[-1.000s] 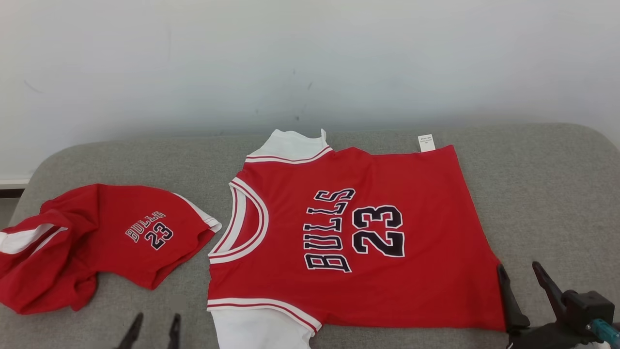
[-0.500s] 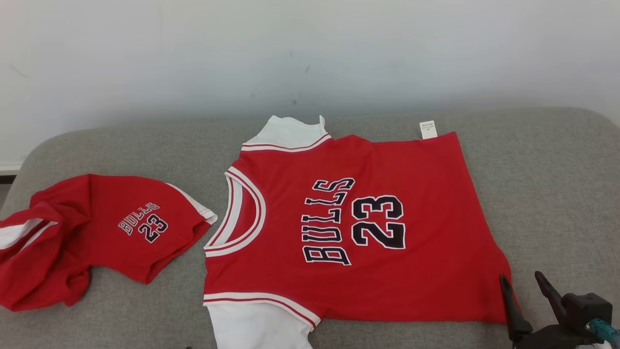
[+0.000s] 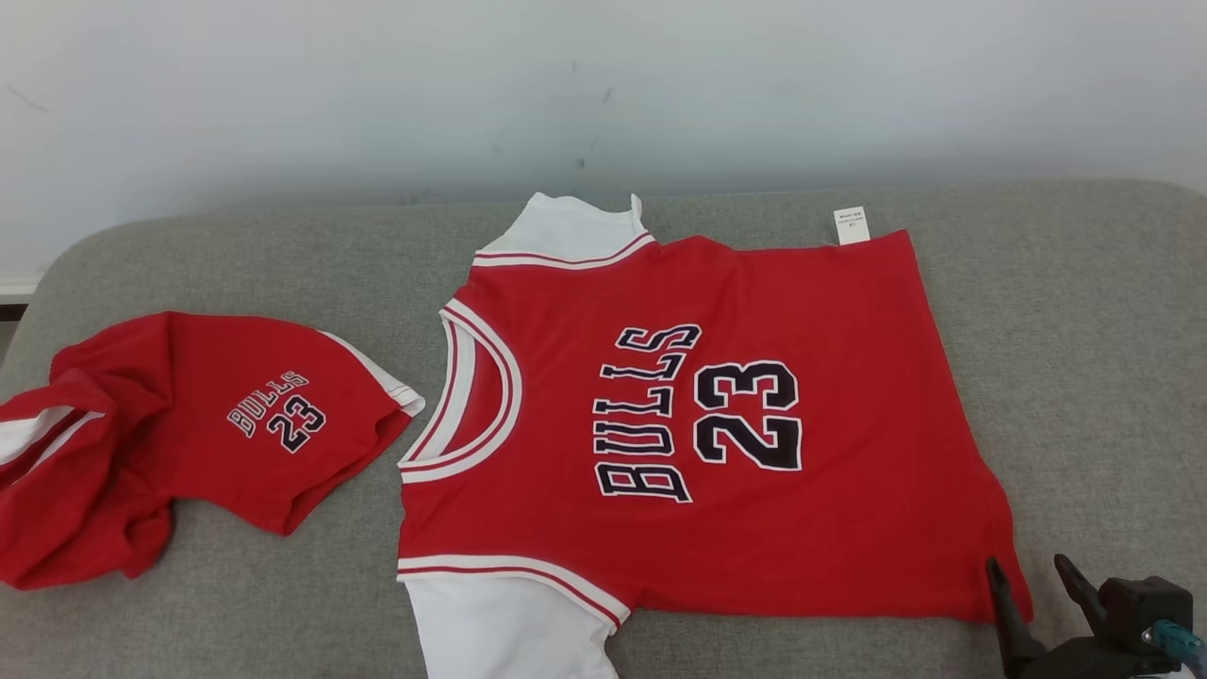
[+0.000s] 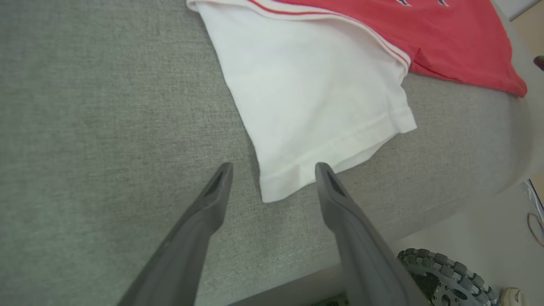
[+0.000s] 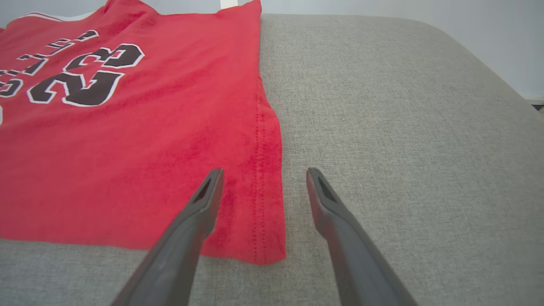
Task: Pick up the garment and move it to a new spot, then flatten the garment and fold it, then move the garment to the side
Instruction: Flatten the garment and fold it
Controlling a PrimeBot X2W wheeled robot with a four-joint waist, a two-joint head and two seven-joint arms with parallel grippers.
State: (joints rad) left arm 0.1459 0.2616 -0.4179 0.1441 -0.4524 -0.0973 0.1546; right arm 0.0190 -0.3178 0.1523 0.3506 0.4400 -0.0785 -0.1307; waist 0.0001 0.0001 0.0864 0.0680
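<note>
The garment (image 3: 849, 311) is a red jersey with white sleeves and "BULLS 23" print. It lies spread flat on the grey couch cushion (image 3: 1084, 330), collar to the left. My right gripper (image 3: 1026, 566) stands open over the hem's near right corner. In the right wrist view that gripper (image 5: 264, 171) straddles the stitched hem edge of the jersey (image 5: 148, 148), one finger above red cloth and the other above bare cushion. My left gripper (image 4: 274, 166) is open just short of the white sleeve (image 4: 314, 93), its fingers either side of the sleeve's corner.
Crumpled red shorts (image 3: 189, 424) with the same print lie at the cushion's left end. A white wall (image 3: 603, 85) backs the cushion. The cushion's front edge drops off close to the left gripper, with a wheel (image 4: 442, 272) on the floor below.
The head camera has tilted, so everything sits higher in the picture. The left gripper's fingertips have dropped out of the head view. The right gripper has come down at the hem's near corner.
</note>
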